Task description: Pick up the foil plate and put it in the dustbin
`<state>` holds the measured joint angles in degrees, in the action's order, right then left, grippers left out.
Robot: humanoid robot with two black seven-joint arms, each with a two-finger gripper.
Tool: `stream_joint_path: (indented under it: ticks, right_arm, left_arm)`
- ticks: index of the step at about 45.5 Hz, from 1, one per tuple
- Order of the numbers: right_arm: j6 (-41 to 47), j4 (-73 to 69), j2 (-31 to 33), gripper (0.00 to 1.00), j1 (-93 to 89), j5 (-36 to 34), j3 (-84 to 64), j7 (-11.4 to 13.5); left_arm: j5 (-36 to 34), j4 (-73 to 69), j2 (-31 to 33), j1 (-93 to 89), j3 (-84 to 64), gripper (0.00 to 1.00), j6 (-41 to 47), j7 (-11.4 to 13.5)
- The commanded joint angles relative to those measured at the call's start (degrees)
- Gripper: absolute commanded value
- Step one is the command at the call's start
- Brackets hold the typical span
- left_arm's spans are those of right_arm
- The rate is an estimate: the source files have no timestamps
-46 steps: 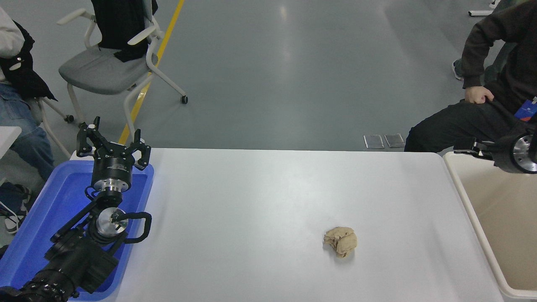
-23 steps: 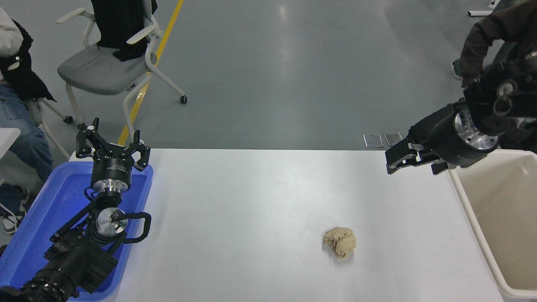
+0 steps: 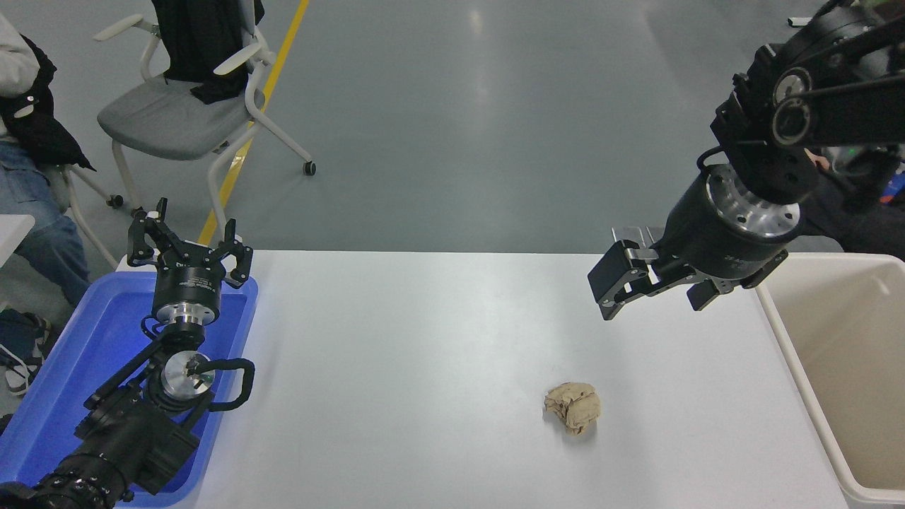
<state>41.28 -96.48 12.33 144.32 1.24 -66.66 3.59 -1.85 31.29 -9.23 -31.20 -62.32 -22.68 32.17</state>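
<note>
No foil plate shows on the table (image 3: 438, 339), so your right gripper (image 3: 640, 286), open and empty, hangs left of the dustbin (image 3: 813, 396); the paper lump is still on the table, next reach for it; left gripper (image 3: 189, 247) parked open.

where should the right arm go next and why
Probably on to the crumpled tan paper lump, to pick it up. No foil plate shows on the white table, only a crumpled tan paper lump. The right gripper hangs empty above the table, left of the beige dustbin, whose visible part shows no plate. The left gripper is parked over the blue tray.
</note>
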Motion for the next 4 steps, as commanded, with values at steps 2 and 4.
stream_joint_path:
  ticks: [2,4]
  right_arm:
    - [0.74,-0.37,-0.73,1.00,1.32,-0.89,-0.23,0.54]
    - [0.74,-0.37,-0.64,1.00,1.23,-0.89,-0.23,0.54]
  left_arm:
    - [0.00,0.00,0.00,0.00,0.00,0.99,0.00,0.00]
    - [0.00,0.00,0.00,0.09,0.00,0.99,0.00,0.00]
